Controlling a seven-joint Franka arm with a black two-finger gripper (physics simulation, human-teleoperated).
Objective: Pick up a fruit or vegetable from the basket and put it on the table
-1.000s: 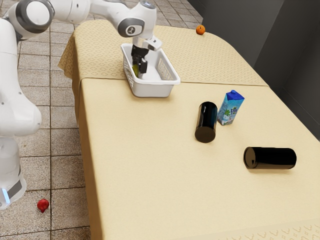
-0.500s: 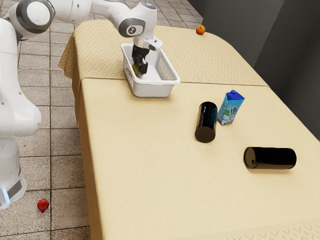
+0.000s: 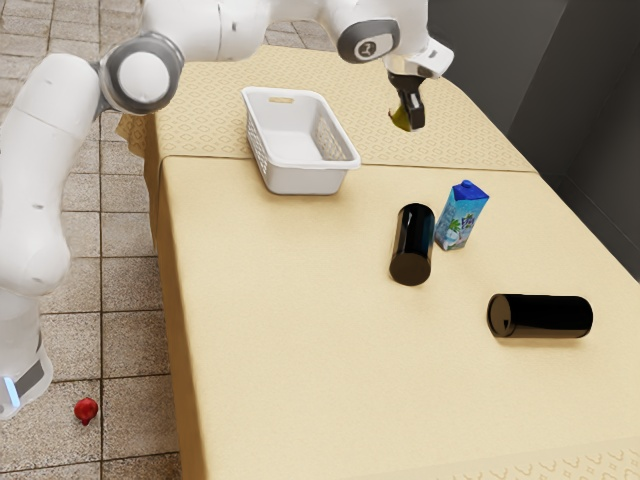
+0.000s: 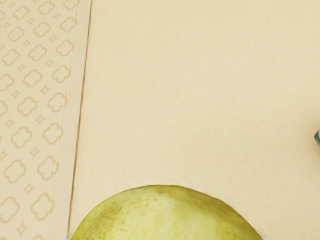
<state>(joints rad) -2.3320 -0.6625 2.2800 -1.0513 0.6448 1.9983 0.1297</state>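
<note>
My gripper is up over the table, on the exterior view's right of the white basket, shut on a yellow-green fruit that looks like a pear. In the wrist view the speckled fruit lies close under the hand, with the tablecloth below it. The fruit hangs above the cloth, not touching it. The basket stands upright, and its visible floor is bare.
A blue drink carton stands beside a dark cylinder. Another dark cylinder lies nearer the exterior view's lower right. A red fruit is on the floor. In the wrist view, a bit of a green object shows.
My hand has risen out of the basket and swung toward the exterior view's right, carrying the yellow-green fruit. The basket has stayed where it was. The orange fruit at the far edge is now hidden behind the arm.
</note>
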